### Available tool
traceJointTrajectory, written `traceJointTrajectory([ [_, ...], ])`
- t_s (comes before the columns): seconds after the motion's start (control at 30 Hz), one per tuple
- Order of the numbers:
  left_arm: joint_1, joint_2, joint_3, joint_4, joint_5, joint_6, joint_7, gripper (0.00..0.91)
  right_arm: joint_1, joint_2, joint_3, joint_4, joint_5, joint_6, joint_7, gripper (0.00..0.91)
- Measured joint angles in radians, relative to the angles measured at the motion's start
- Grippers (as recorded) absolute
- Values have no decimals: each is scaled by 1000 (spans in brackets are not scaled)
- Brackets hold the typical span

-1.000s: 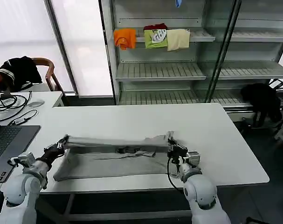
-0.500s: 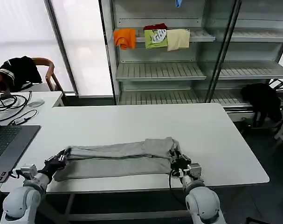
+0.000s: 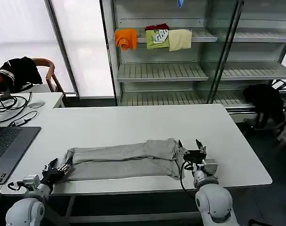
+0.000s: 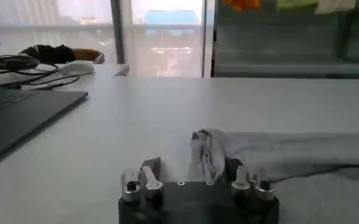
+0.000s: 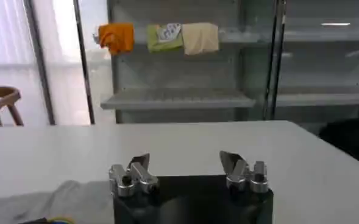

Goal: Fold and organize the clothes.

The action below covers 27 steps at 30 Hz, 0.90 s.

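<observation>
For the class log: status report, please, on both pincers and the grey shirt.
Left pincer open, at shirt's left end. Right pincer open, beside its right end. Grey shirt folded into a long strip on table. Nothing obstructing.

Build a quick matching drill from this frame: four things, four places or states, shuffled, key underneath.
Things:
1. grey shirt
2. left claw
3. right claw
4. orange garment

Places or states:
A. open, off the cloth, beside the shirt's right end
B. on the upper shelf, next to a green garment
C. folded into a long band near the table's front edge
D. open, at the shirt's left end near the table's front-left corner

Pairs: 1-C, 2-D, 3-A, 4-B
</observation>
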Motion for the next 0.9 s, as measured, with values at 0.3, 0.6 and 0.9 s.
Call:
traceJointTrajectory([
  [0.3,22,-12,3,-22,-36,6,-9,10,87,10,-3,-7,27,-23,25,907],
  [0.6,17,-32,16,-36,-118,26,-19,0,127,3,2,-26,37,-32,35,907],
  [0.9,-12,-33,1,-44,-258,49,-42,0,154,4,6,-46,42,-36,43,907],
])
